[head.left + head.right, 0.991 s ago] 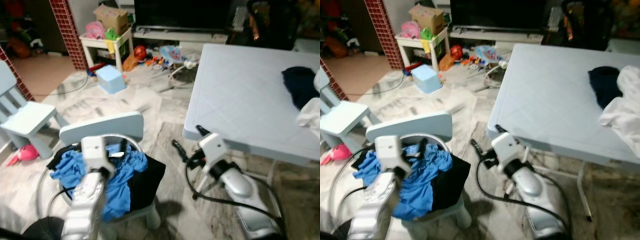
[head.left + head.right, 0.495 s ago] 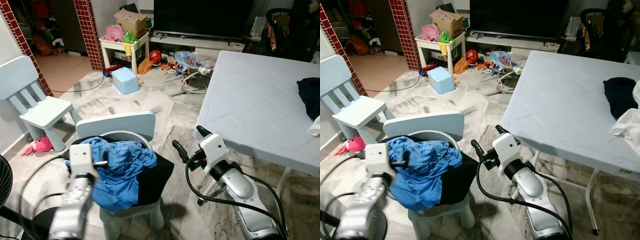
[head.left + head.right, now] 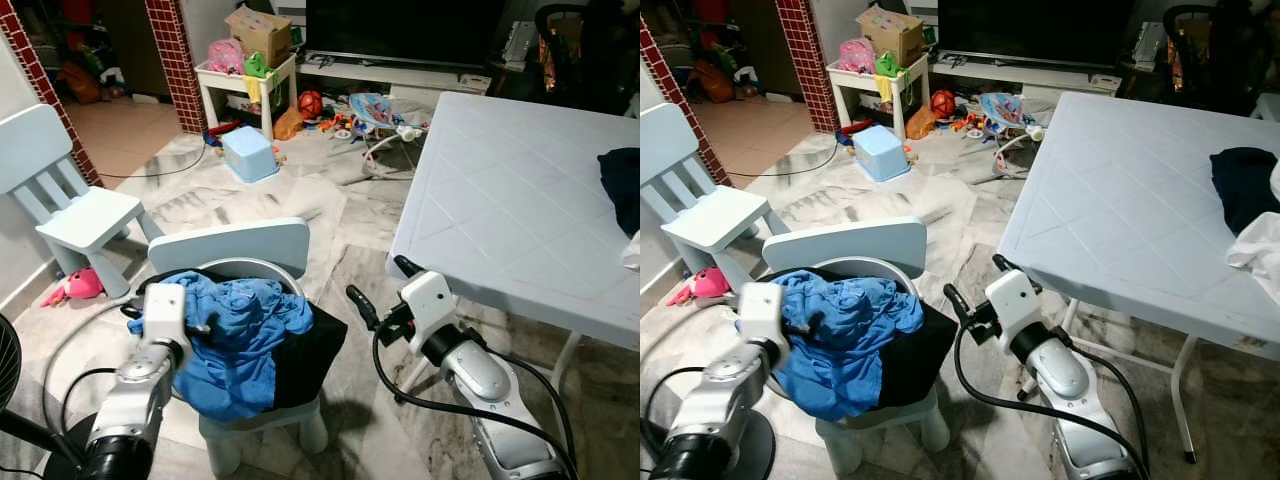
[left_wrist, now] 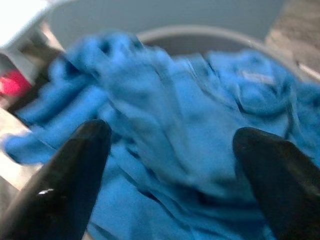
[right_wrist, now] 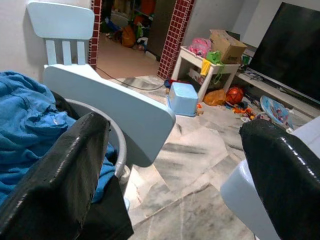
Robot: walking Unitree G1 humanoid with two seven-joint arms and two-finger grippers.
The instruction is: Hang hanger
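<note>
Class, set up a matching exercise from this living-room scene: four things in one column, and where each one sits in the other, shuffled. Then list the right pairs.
Things:
1. blue shirt
2. dark garment
3. cardboard box
4. pink toy

Places:
A. on the floor beside the empty chair
B. on the small white side table
C. heaped on the near chair
D. on the big white table

Pairs: 1-C, 2-D, 3-B, 4-A

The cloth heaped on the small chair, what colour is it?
Bright blue cloth, clearest in the left wrist view.
</note>
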